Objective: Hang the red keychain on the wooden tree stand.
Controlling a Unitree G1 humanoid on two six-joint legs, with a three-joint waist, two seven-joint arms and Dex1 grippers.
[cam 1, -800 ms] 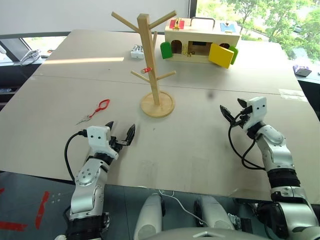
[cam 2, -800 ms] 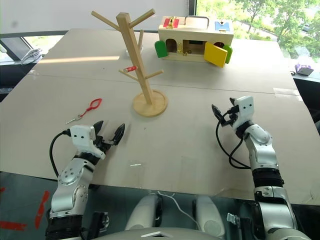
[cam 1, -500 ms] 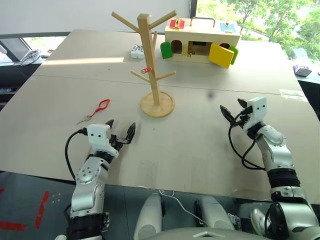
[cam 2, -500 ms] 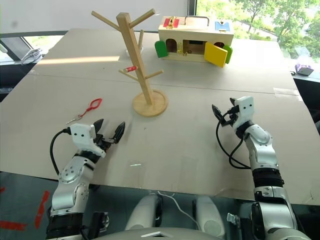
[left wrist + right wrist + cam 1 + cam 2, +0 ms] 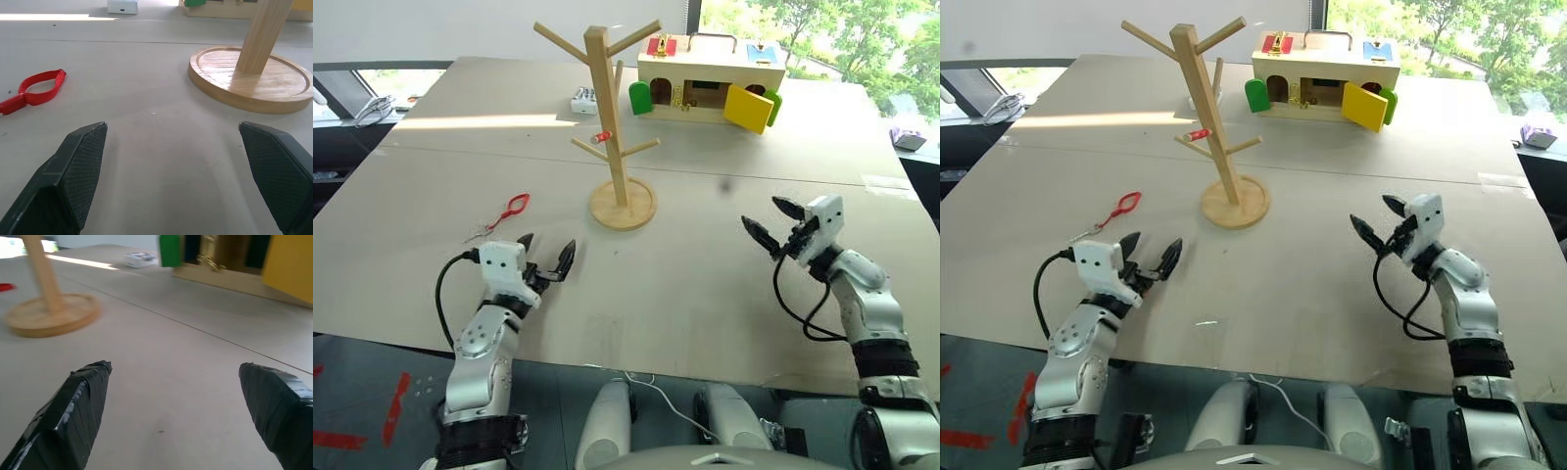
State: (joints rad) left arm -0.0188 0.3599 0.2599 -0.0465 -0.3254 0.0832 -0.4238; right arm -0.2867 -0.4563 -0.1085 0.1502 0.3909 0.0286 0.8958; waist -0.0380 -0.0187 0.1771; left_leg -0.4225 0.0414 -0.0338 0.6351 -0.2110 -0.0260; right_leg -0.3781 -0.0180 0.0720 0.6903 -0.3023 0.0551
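The red keychain [image 5: 512, 207] lies flat on the table, its silvery metal piece pointing toward the front edge; the loop also appears in the left wrist view [image 5: 36, 90]. My left gripper [image 5: 548, 253] hovers just behind the table's front edge, open and empty, a short way in front and to the right of the keychain. The wooden tree stand [image 5: 612, 127] rises upright at mid-table on its round base [image 5: 249, 81]. To the right of the stand, my right gripper [image 5: 766, 217] is open and empty, pointing toward the stand [image 5: 46, 308].
A pale wooden box [image 5: 710, 83] with coloured doors stands at the back right. A small white object [image 5: 582, 100] lies behind the stand. A tiny red-and-white tag [image 5: 601, 136] hangs on a low peg. A dark item [image 5: 906, 140] sits at the table's right edge.
My right hand has turned at the wrist and shifted slightly right and toward the front, its fingers still spread. The left gripper and the keychain have stayed put.
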